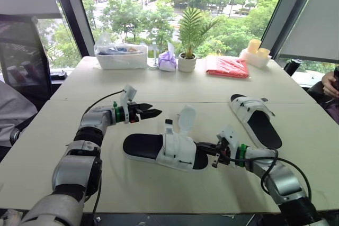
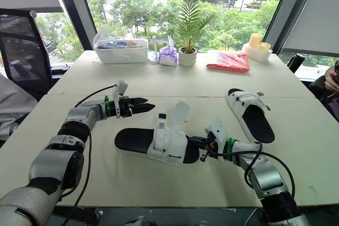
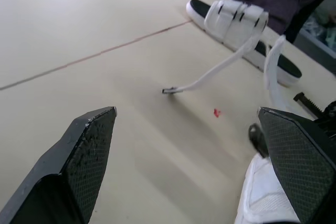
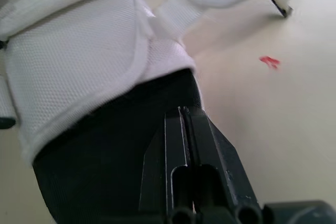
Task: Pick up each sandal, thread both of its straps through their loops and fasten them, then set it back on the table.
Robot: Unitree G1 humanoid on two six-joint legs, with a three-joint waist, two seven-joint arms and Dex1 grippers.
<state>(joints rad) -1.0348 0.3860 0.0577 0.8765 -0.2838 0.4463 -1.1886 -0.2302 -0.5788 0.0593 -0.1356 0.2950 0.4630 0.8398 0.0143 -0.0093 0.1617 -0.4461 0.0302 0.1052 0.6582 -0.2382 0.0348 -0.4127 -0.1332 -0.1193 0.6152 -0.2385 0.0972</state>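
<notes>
The white-strapped black sandal [image 1: 142, 147] has the closed right gripper [image 1: 202, 147] at its end, and the wide-open left gripper [image 1: 155, 113] will probably take a strap.

Near sandal [image 1: 168, 152] against right gripper [image 1: 201, 147] jaw tips, just ahead of left gripper [image 1: 154, 113] jaws; second sandal [image 1: 256, 119] well beyond.

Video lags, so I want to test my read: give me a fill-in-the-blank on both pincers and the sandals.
1. The left pincer hovers with its fingers ___.
2. The right pincer, at the end of the near sandal, has its fingers ___.
3. The far sandal lies on the robot's ___ side.
Missing words: open; shut; right.
</notes>
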